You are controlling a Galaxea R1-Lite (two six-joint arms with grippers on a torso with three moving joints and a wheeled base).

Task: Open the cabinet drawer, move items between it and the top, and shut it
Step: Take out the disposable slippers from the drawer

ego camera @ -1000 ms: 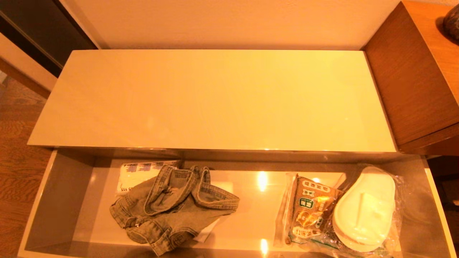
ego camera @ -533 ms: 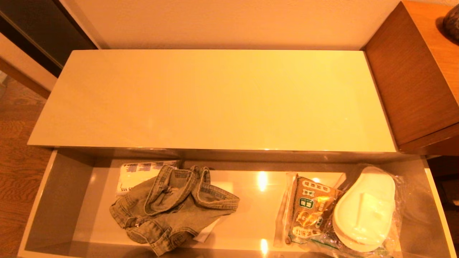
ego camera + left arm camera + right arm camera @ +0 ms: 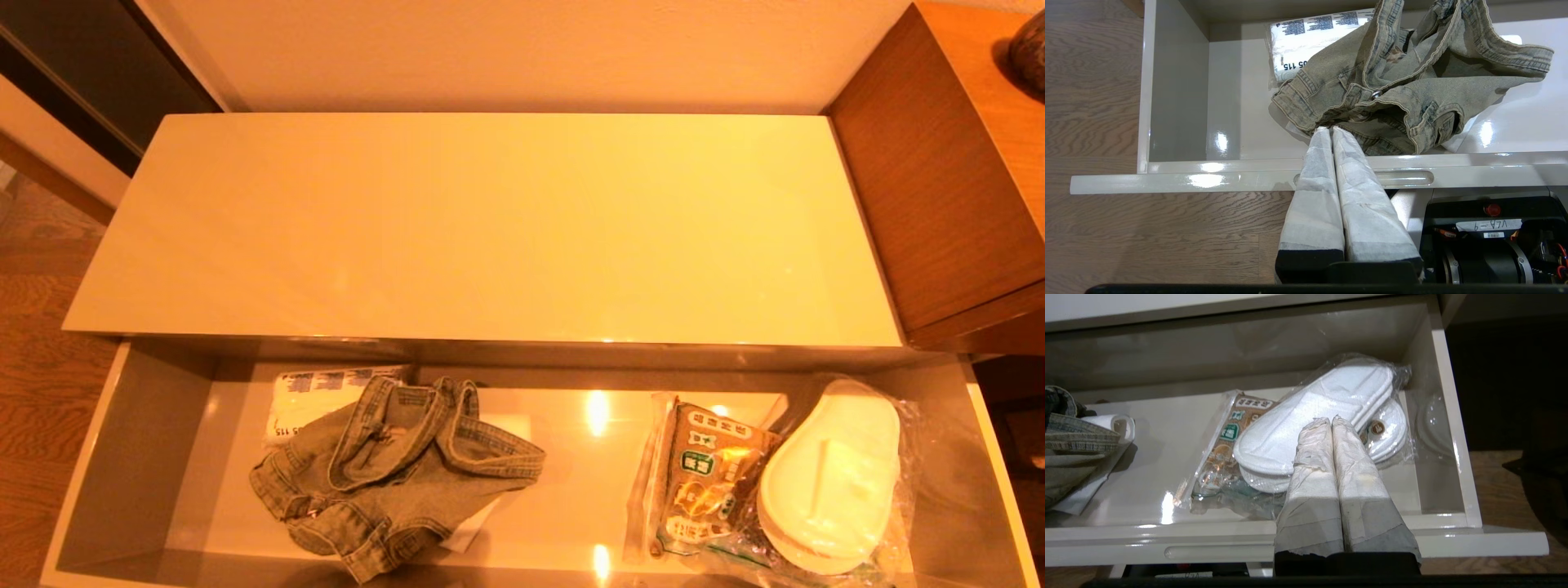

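Note:
The cabinet's drawer [image 3: 131, 425] stands pulled out below the bare glossy top [image 3: 490, 229]. Inside it, a crumpled grey-green denim garment [image 3: 392, 474] lies left of centre, and white slippers in clear wrap [image 3: 833, 474] lie at the right end. Neither arm shows in the head view. My left gripper [image 3: 1330, 130] is shut and empty, hovering over the drawer's front rim [image 3: 1208, 173] just short of the denim garment [image 3: 1404, 81]. My right gripper [image 3: 1331, 420] is shut and empty too, held above the front rim [image 3: 1167, 535] and pointing at the slippers [image 3: 1310, 412].
A white tissue pack [image 3: 318, 396] lies partly under the denim. A brown printed food bag [image 3: 702, 482] sits beside and partly under the slippers. A taller brown wooden unit [image 3: 939, 180] stands against the cabinet's right end. Wood floor [image 3: 41, 359] lies to the left.

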